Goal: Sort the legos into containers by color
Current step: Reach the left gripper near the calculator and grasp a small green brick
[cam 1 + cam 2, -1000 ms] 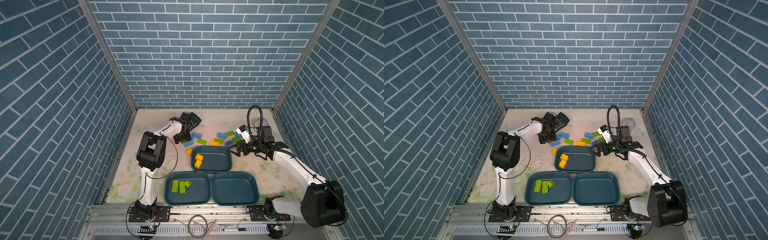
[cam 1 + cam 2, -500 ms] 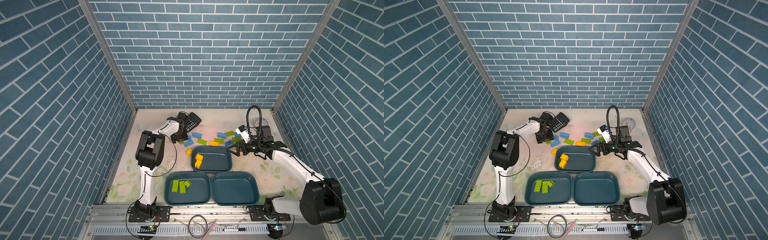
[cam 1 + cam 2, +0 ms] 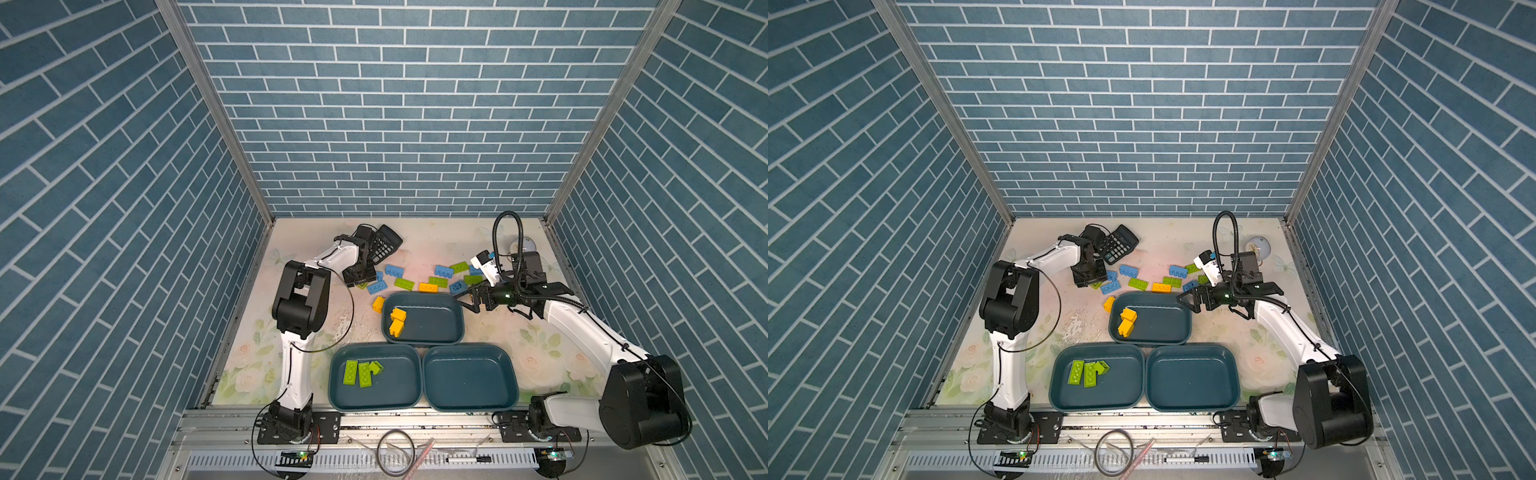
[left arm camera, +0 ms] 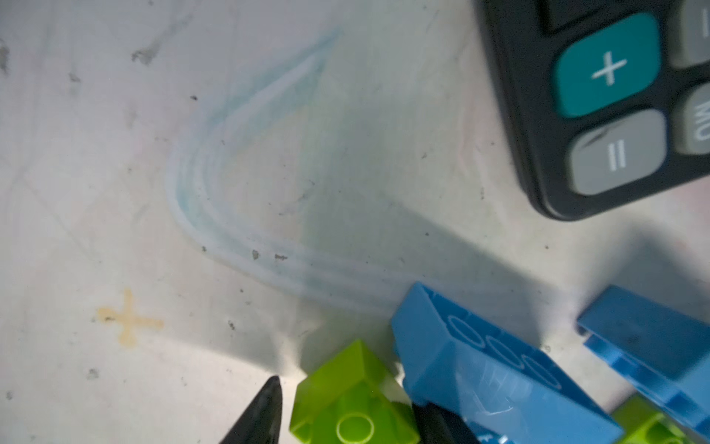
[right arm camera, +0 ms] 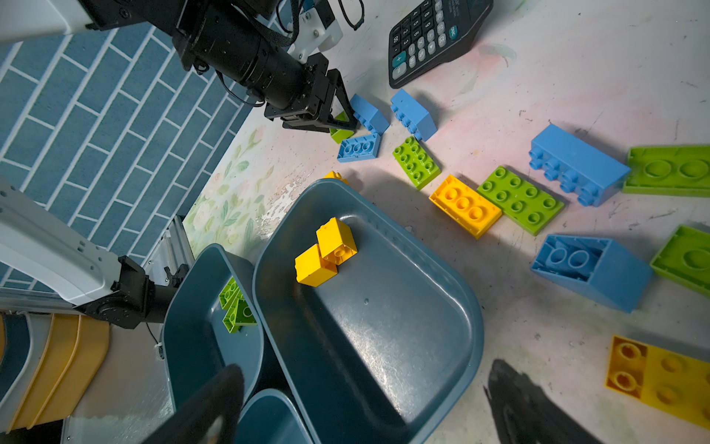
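Lime green, light blue and yellow legos lie scattered across the back of the table, among them a blue one (image 3: 393, 271) and a yellow one (image 3: 428, 287). My left gripper (image 4: 347, 399) is low at the left end of the scatter (image 3: 361, 282). A small green lego (image 4: 353, 399) sits between its fingers, with a slim gap on one side. Three teal containers stand in front. The far one (image 3: 436, 328) holds yellow legos (image 3: 397, 321), the near left one (image 3: 395, 390) holds green legos (image 3: 361, 372), and the near right one (image 3: 469, 378) is bare. My right gripper (image 3: 463, 302) hangs open over the far container's right end (image 5: 363, 378).
A black calculator (image 3: 384, 246) lies just behind the left gripper, close to the blue legos (image 4: 480, 357). A single yellow lego (image 3: 378, 304) rests against the far container's left rim. A white round object (image 3: 523, 245) sits at the back right. Brick-patterned walls enclose the table.
The left gripper's jaws have narrowed around the small green lego and the left wrist has shifted slightly. The right arm has stayed put with its jaws wide.
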